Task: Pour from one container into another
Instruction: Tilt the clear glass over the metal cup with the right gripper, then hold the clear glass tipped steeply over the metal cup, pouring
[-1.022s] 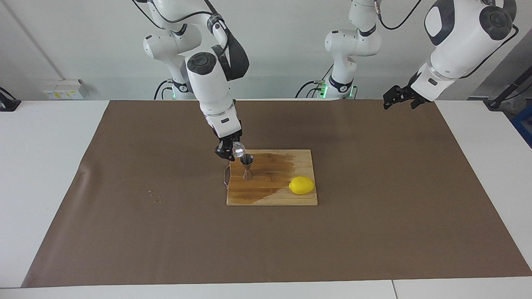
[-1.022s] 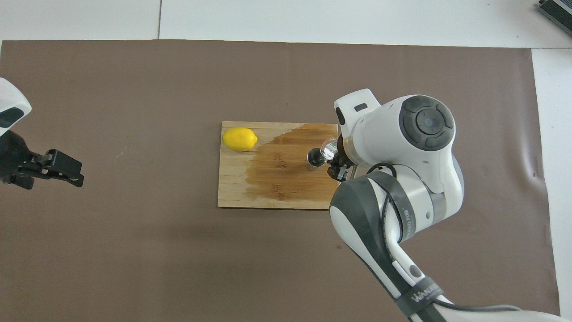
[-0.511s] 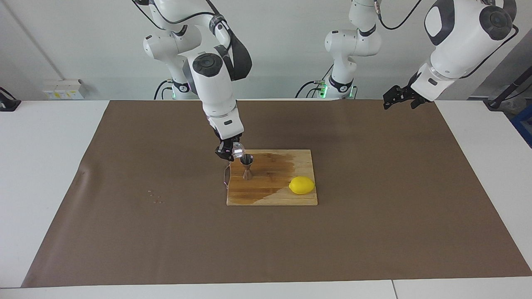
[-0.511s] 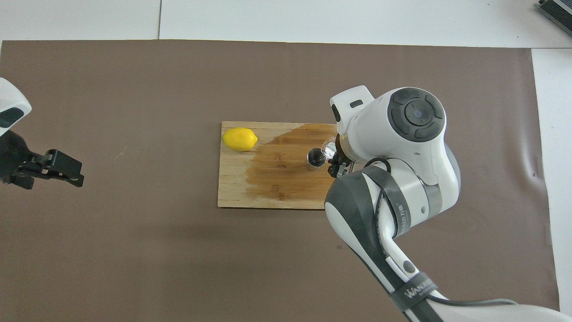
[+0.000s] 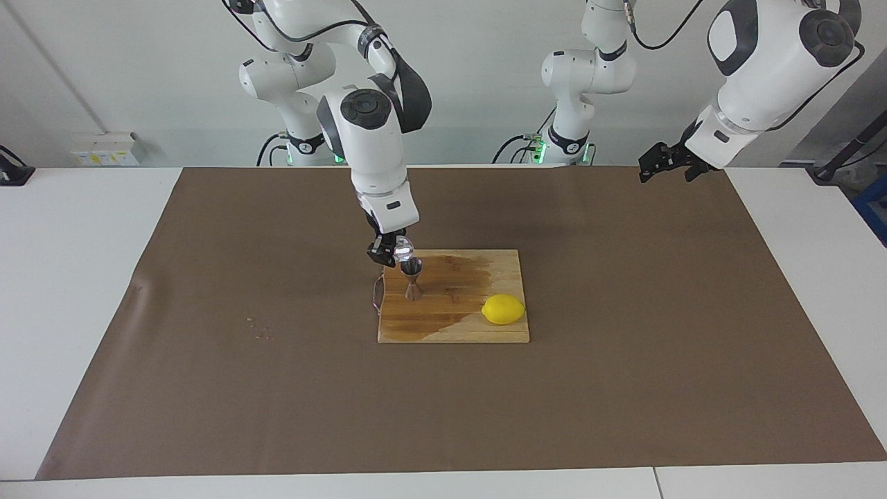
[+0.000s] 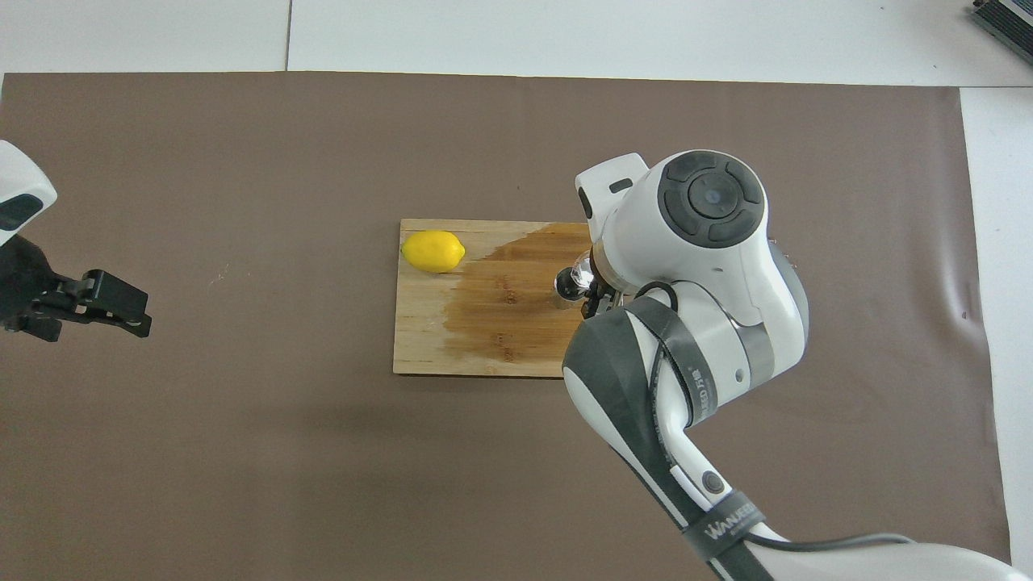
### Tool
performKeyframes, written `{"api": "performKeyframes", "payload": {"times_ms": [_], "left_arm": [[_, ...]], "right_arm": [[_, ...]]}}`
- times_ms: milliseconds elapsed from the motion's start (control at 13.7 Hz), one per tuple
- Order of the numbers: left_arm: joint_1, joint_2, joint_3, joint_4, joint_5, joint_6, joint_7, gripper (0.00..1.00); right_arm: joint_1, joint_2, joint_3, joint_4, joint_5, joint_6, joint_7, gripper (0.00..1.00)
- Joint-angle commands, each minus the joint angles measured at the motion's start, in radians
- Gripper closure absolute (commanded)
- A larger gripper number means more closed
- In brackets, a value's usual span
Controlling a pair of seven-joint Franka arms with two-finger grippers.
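Sliding in now, just above the middle of the facing frame: right gripper clamped narrow on the cup, carrying it sideways and closing the last gap to the jigger. Sitting off to one side of the jigger's mouth a second ago, now hanging tipped right over its upper rim, almost touching, with the wrist swinging in along with it. Standing upright through all this, the jigger, on the board near the edge toward the right arm's end, mid-frame. Covering the edge of the jigger's mouth in the overhead view, so lining up well for the pour, by the look of it. Not showing any stream or liquid in the cup; cannot tell whether anything is running yet. Spreading dark across the board, a wet patch, hinting at spills and calling for a slow tilt. Resting unmoved at the board's lower corner, the lemon. Waiting in the upper right of the frame, left gripper, jaws standing wide, holding nothing.
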Motion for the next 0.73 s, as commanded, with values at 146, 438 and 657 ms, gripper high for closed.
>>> {"api": "performKeyframes", "payload": {"times_ms": [146, 438, 657], "left_arm": [[-0.013, -0.031, 0.008, -0.032, 0.012, -0.002, -0.014, 0.0], [-0.013, -0.031, 0.008, -0.031, 0.014, -0.002, -0.014, 0.0], [-0.013, -0.031, 0.008, -0.032, 0.014, -0.002, -0.014, 0.0]], "right_arm": [[0.018, 0.028, 0.0, 0.049, -0.046, -0.054, 0.039, 0.89], [0.021, 0.062, 0.0, 0.086, -0.071, -0.068, 0.056, 0.9], [0.024, 0.076, 0.0, 0.086, -0.078, -0.076, 0.059, 0.91]]}}
